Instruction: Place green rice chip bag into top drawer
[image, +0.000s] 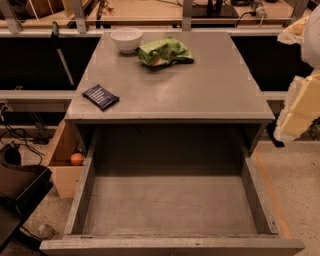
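The green rice chip bag (164, 51) lies crumpled on the grey table (200, 90), at the back near the middle, just right of a white bowl (126, 39). The top drawer (165, 205) is pulled wide open below the table's front edge, and its grey floor is bare. My gripper (299, 107) shows as cream-coloured parts at the right edge of the view. It is beside the table's right front corner, well away from the bag and well above the tabletop, with nothing seen in it.
A small flat dark-blue packet (100, 96) lies at the table's front left. A light-wood box (62, 165) with an orange ball (76, 159) stands on the floor left of the drawer. Dark gear and cables sit at the far left. Shelving runs behind the table.
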